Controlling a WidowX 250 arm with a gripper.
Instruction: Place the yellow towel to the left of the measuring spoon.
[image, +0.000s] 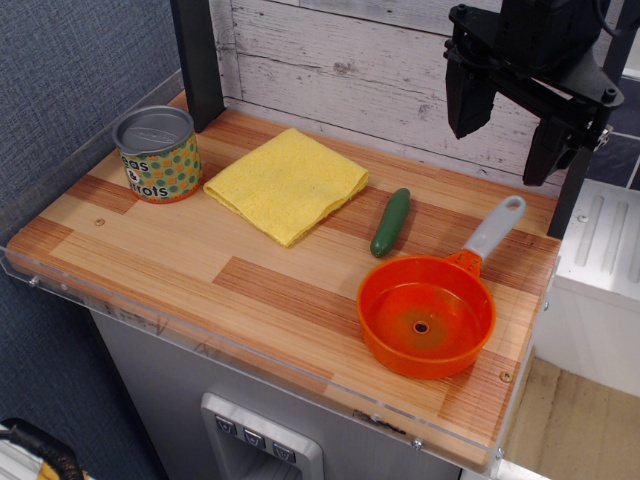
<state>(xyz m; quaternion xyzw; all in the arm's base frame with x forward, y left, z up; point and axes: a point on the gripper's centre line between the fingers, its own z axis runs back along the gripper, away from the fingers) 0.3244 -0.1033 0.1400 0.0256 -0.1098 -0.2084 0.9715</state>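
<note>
While the black gripper (508, 140) hangs above the table's (250, 290) far right corner with its fingers apart and nothing between them, the folded, soft yellow towel (287, 183) lies flat between the dotted tin can (157, 154) and the small green cucumber-like piece (391, 221), left of the round orange plastic measuring spoon (428, 312) with its light-grey handle.

yellow towel (287, 183) flat, left of measuring spoon (428, 312); end effector (508, 135) open above.
</note>
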